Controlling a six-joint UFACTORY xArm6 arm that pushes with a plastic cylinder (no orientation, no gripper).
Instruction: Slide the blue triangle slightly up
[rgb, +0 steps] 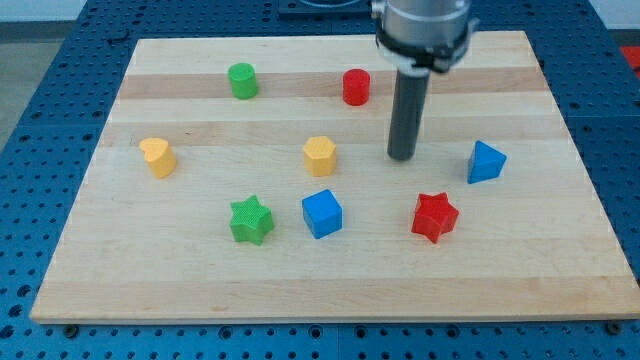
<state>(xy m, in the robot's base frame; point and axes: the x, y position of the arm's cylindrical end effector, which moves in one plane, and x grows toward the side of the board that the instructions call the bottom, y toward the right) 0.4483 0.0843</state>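
The blue triangle (485, 162) lies on the wooden board (330, 270) at the view's right, about mid-height. My tip (402, 157) rests on the board to the left of the blue triangle, with a clear gap between them. The tip is also above and a little left of the red star (434, 216), and to the right of the yellow hexagonal block (319, 155).
A blue cube (322, 213) and a green star (251, 220) lie toward the view's bottom. A yellow heart (158, 156) is at the left. A green cylinder (242, 80) and a red cylinder (356, 87) stand near the top.
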